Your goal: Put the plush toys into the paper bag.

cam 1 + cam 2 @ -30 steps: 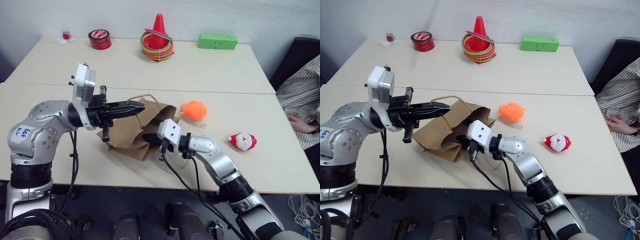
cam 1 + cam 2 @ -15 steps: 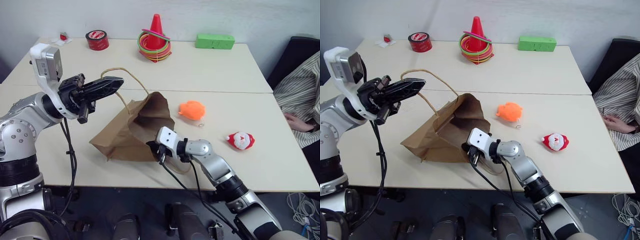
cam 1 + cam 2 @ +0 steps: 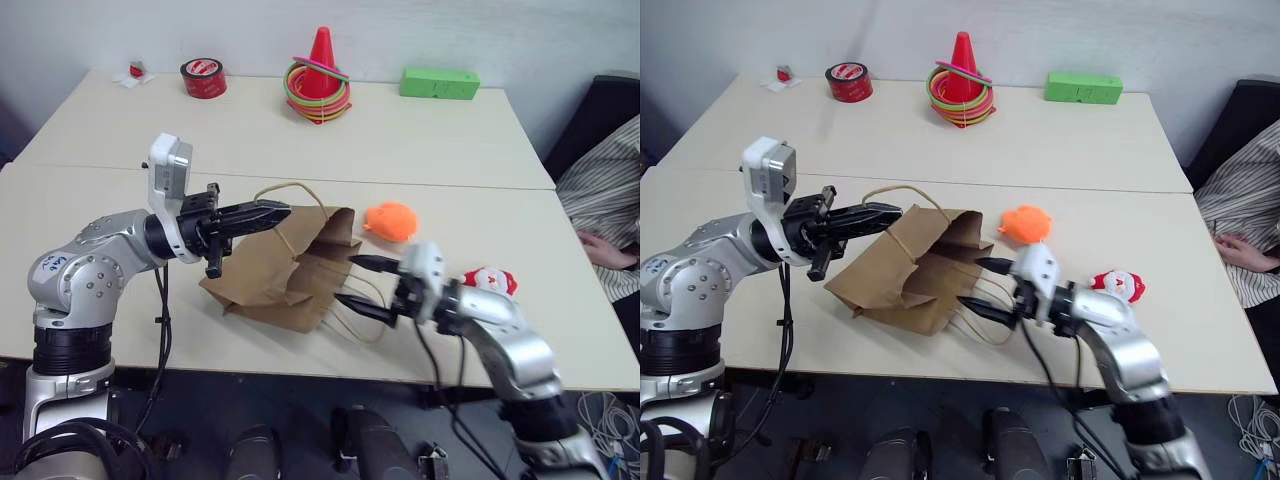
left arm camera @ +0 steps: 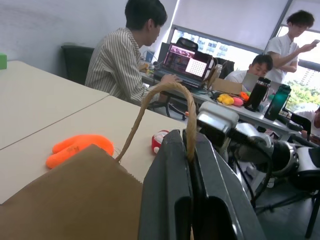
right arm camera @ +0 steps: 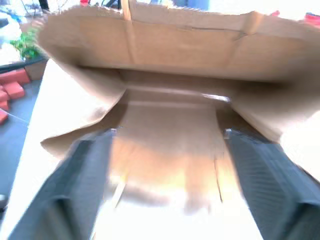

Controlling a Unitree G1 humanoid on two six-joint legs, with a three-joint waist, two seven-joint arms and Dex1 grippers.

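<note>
The left hand [image 3: 270, 212] is shut tight on a thin tan cord handle [image 4: 165, 102] of the big brown paper bag [image 3: 275, 275]. The bag lies slumped on the pale counter [image 3: 120, 250], its mouth facing the right hand [image 3: 362, 285]. That hand hangs just outside the bag's mouth with its two black fingers wide apart, holding nothing.

The round orange plush toy [image 3: 390, 220] sits just past the bag. The red and white Santa plush toy [image 3: 492, 280] lies farther from the bag, partly hidden behind the right arm.

This looks like the bag-opening step. Next, the right hand should probably go pick up a toy.

The bag's inside looks empty.
</note>
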